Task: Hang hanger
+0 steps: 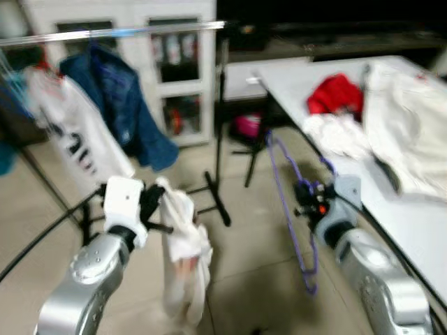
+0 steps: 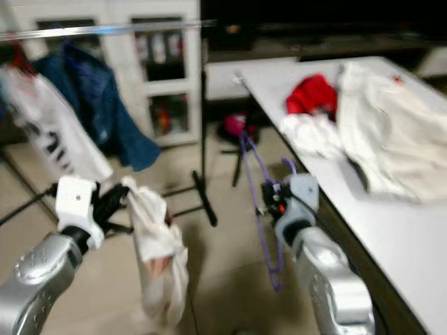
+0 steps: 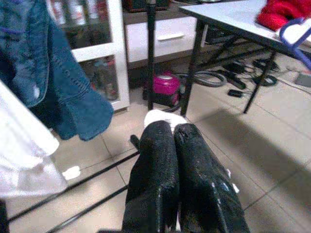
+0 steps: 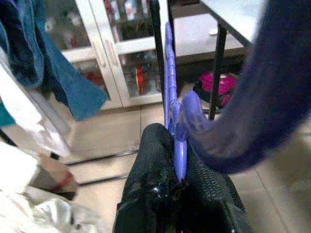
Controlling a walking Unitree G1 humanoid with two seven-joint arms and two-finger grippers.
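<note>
Beside bench (image 1: 419, 230), facing clothes rail (image 1: 112, 31): right gripper (image 1: 305, 199) jaws clenched on purple hanger (image 1: 290, 209), held low, well apart from rail. Left gripper (image 1: 155, 202) jaws clamped on white garment (image 1: 185, 258). Hanging not yet done; garment apparently still off hanger.

Silver arms, black claws (white left wrist (image 1: 124, 199)).

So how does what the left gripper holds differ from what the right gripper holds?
The left gripper is shut on a limp white cloth garment that droops in folds toward the floor. The right gripper is shut on a rigid purple plastic hanger, a thin bare frame with its hook pointing upward. Both hang free in the air, off the white table.
</note>
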